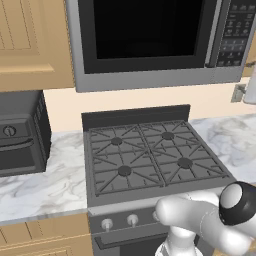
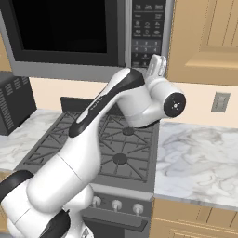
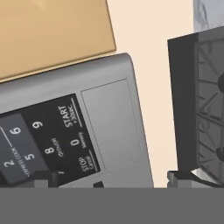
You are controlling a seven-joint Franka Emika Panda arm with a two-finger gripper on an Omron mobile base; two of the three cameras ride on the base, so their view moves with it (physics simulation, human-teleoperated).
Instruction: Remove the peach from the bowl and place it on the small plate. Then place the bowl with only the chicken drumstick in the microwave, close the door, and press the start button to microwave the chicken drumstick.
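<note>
You have the gripper (image 2: 157, 65) raised in front of the microwave's keypad (image 2: 146, 32), wrist rolled so that the hand view sees the panel turned on its side. The microwave door (image 1: 147, 35) looks shut in both base views, its dark window flush with the frame, which fits the last step of the task: pressing start. In the hand view the START key (image 3: 69, 117) sits up and slightly to the left of the STOP key (image 3: 85, 163), near the panel's lower corner, with the digits 0, 8, 9 beside it; the fingertips (image 3: 46, 178) rise at the bottom edge, below the digit keys and the STOP key, not under START. Judged from that, you are close to the panel but not yet lined up; the hand would need to shift toward START before pushing in, or it risks landing on STOP or a digit. The two tips stand well apart at the bottom of the hand view, so the jaws appear to be wide and holding nothing, though only their ends show and I hedge on that. The bowl, drumstick, peach and small plate cannot be made out; the window is too dark to confirm the bowl inside. The stove (image 1: 150, 155) below carries nothing on its grates, and the marble counter (image 2: 200, 158) lies to the arm's right.
</note>
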